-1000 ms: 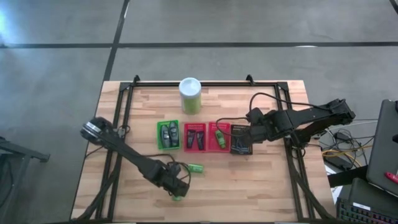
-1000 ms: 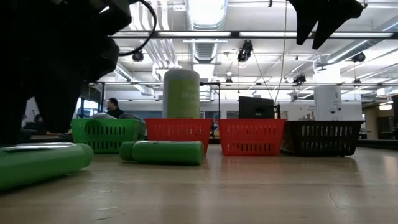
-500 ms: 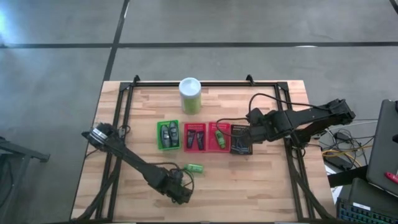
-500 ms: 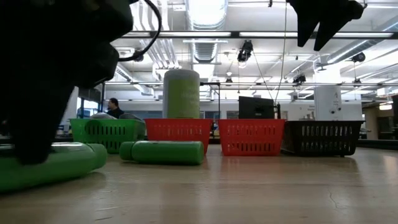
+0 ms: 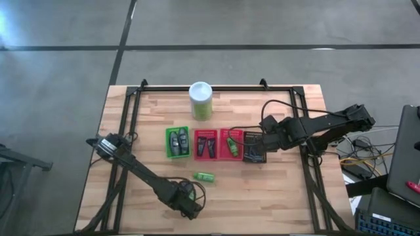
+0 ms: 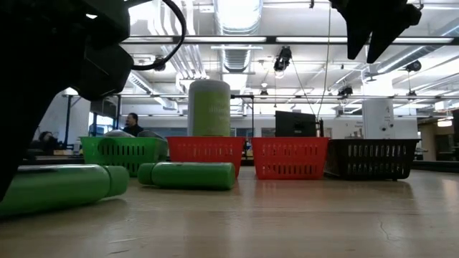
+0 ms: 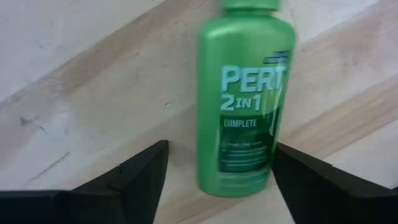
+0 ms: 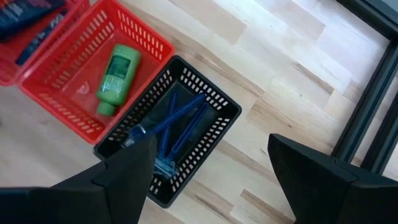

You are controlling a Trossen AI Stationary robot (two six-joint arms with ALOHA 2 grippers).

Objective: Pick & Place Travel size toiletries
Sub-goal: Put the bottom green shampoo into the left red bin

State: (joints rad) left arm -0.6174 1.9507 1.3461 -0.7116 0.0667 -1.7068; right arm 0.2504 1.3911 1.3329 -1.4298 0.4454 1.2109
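Lying on the pale wood table [image 5: 275, 190], a green bottle [image 7: 244, 99] sits between the left gripper's [image 7: 214, 180] spread fingers. The right gripper [image 8: 208, 165], fingers also spread, hangs over the black basket [image 8: 214, 106]. Grey floor [image 5: 262, 23] fills the frame's top.

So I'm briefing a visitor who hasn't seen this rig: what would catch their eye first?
Probably the row of slotted plastic baskets, green, red, red, black, mid-table, with the tall green white-lidded canister behind them. Next, the left gripper, open, astride a bright green Pert mini bottle at the table's near edge.

overhead, table-level, two close wrist views
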